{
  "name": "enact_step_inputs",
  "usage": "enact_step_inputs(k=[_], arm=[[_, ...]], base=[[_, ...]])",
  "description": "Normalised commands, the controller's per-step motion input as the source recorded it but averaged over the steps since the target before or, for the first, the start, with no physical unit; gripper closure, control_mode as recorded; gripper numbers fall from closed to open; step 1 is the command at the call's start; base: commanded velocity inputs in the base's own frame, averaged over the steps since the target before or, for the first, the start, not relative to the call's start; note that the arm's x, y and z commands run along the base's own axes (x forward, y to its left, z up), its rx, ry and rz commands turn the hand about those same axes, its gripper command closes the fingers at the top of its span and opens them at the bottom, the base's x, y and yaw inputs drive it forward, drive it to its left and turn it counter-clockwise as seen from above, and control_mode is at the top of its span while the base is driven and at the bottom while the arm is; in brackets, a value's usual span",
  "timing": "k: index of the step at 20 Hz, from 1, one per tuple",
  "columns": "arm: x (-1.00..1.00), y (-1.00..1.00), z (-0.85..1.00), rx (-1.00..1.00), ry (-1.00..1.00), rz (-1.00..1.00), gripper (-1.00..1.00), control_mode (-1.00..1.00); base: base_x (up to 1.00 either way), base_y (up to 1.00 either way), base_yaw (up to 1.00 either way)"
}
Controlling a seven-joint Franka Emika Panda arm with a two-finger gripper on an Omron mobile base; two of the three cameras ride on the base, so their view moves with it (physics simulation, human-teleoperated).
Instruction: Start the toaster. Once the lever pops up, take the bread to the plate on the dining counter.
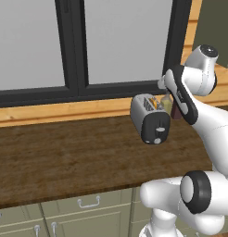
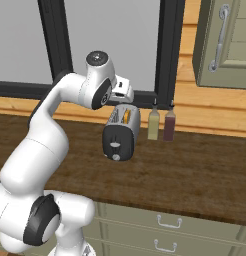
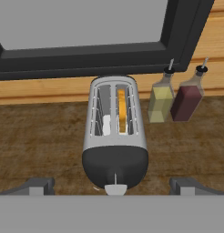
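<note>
Toaster [image 3: 114, 136] is sitting on the dark wood worktop [image 1: 65, 152] under the window [image 1: 79, 46], its long axis running away from the hand, black end panel [image 3: 114, 166] facing the camera. In the hand view the gripper [image 3: 114, 186] is hovering above and just in front of that near end, jaws spread wide and holding nothing, one fingertip showing well out to each side of the panel. The lever [image 3: 115, 189] is lying almost dead centre between the fingertips, at the bottom of the vertical slot as that view frames it, so the coming press is, by my judgement, calling for a short approach forward and down onto the tab rather than any sideways shift.

The bread [image 3: 122, 111] is standing on edge in the right-hand slot, showing as an orange-tan strip; the left slot is showing only a pale patch I cannot identify. Two bottles [image 3: 175, 98], one yellowish and one dark red, are standing just beside the toaster's far right.

The lever's lower edge is being cut off in the hand view, and whether it is up or already pressed is hard to judge. In the left base view the arm is largely hiding the hand itself
</note>
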Motion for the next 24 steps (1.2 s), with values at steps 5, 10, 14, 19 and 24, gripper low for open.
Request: enact_step_inputs(k=[5, 10, 14, 19, 24], arm=[[0.0, 0.0, 0.0, 0.0, 0.0, 0.0, -1.0, -1.0], [0.0, 0.0, 0.0, 0.0, 0.0, 0.0, -1.0, -1.0], [0.0, 0.0, 0.0, 0.0, 0.0, 0.0, -1.0, -1.0], [0.0, 0.0, 0.0, 0.0, 0.0, 0.0, -1.0, -1.0], [0.0, 0.0, 0.0, 0.0, 0.0, 0.0, -1.0, -1.0]], base=[[0.0, 0.0, 0.0], [0.0, 0.0, 0.0], [0.0, 0.0, 0.0], [0.0, 0.0, 0.0], [0.0, 0.0, 0.0]])
